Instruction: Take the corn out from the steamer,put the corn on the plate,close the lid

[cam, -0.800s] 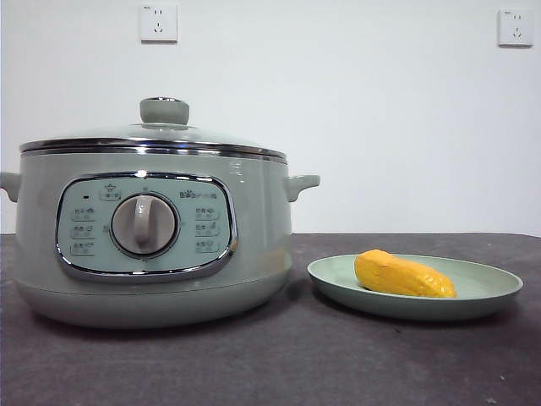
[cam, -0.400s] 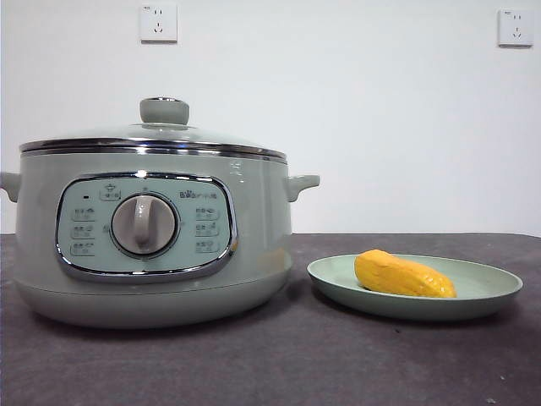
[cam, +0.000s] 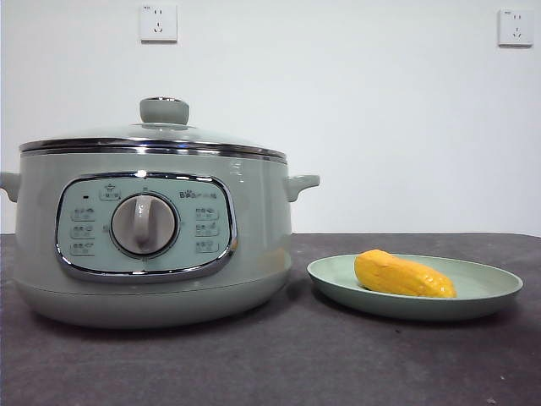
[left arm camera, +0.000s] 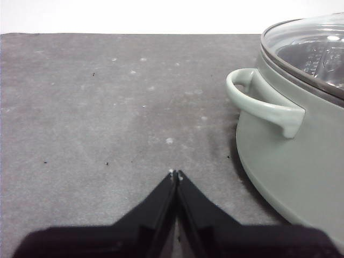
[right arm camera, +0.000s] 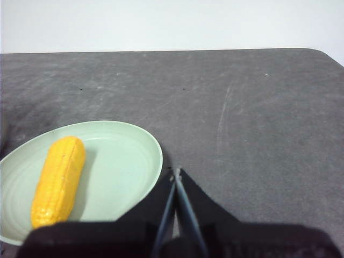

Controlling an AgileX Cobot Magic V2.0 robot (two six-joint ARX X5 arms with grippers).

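The corn lies on its side on the plate, which sits on the counter just beside the steamer. The lid rests on the steamer's rim, knob up. The left claw is clenched and empty, above bare counter near the steamer's side handle. The right claw is clenched and empty too, just beside the plate's edge.
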